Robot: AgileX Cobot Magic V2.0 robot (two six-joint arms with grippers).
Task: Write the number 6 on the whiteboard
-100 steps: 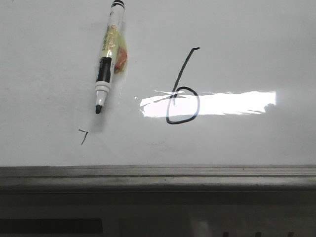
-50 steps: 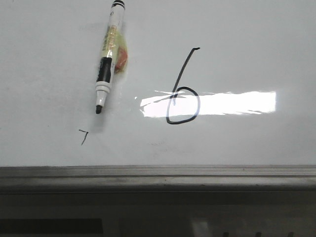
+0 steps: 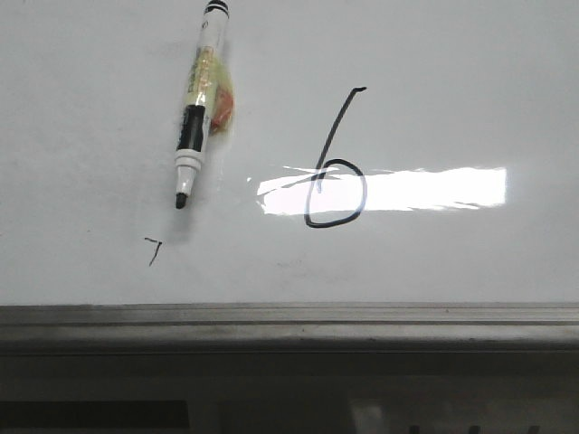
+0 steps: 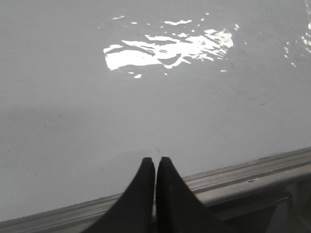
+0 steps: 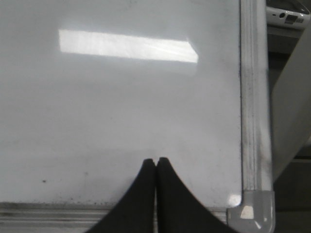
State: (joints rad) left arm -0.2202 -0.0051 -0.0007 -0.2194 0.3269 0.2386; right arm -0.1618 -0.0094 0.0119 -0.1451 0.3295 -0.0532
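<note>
The number 6 (image 3: 333, 172) is drawn in thin black line on the whiteboard (image 3: 452, 99), its loop over the bright light glare. A marker (image 3: 199, 99) lies uncapped on the board left of the digit, tip toward the near edge. No gripper shows in the front view. My left gripper (image 4: 155, 160) is shut and empty above the whiteboard (image 4: 146, 116) near its frame edge. My right gripper (image 5: 156, 160) is shut and empty above the whiteboard (image 5: 121, 107) near its corner.
A tiny black 7-like tick mark (image 3: 154, 250) sits below the marker tip. The grey metal frame (image 3: 289, 321) runs along the board's near edge; it also shows in the right wrist view (image 5: 252, 107), with a rounded corner piece (image 5: 250, 211).
</note>
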